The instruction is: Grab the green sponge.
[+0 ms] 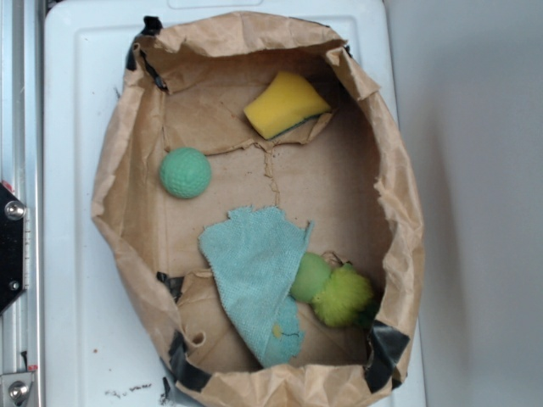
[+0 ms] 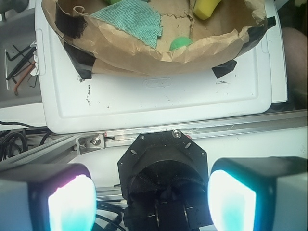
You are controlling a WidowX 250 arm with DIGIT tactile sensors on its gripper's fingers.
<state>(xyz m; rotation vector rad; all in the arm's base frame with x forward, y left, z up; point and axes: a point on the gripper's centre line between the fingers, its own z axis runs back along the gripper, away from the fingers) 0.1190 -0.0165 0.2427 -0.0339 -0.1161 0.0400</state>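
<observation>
While the gripper hangs back over its own base and the rail, outside the bag, nothing is held: its two pads stand wide apart with empty space between.

Sponge lies at the far end of the bag floor in the exterior view, near the bag wall, tilted a little. Yellow face up; thin dark-green layer shows along its lower edge. The wrist view catches only one yellow corner over the bag rim.

Other items, all apart from the sponge: dimpled ball by the left wall, teal cloth mid-floor, fuzzy lump beside a smooth green ball half under the cloth.

Handling, by judgement: foam, so light and soft; it will squash under the pads, not slip. Probably best taken across the short sides, pads on the foam edges, closing well in. The nearby paper wall and the torn flap at its right edge could snag a finger.
</observation>
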